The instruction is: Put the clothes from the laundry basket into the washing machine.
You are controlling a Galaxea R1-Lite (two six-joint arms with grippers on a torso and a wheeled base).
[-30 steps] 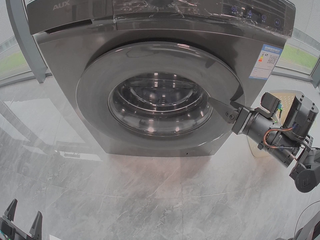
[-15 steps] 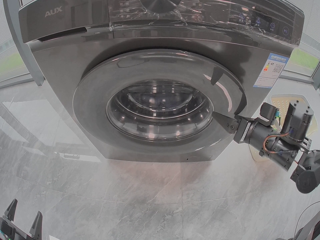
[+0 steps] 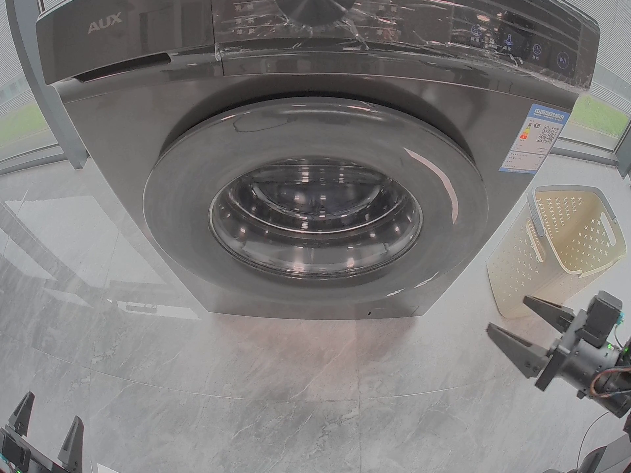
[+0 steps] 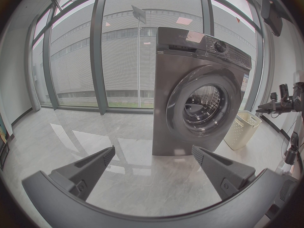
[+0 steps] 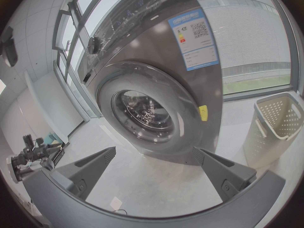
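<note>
both jaws apart, left gripper (image 3: 51, 408), right gripper (image 3: 507, 313), washing machine (image 3: 315, 119) shut, laundry basket (image 3: 526, 264) beside, yellow tag (image 5: 203, 112) nr door

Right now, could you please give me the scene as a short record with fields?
Washing machine: stands on the grey floor, front facing the robot
Door: shut, round glass window
Laundry basket: cream, on the floor beside the machine, at the robot's right; no clothes seen in the part that shows
Right tool: open, holds nothing, in front of the basket, apart from the machine
Left tool: open, holds nothing, low at the robot's left
Task state: door already pushed shut
</note>
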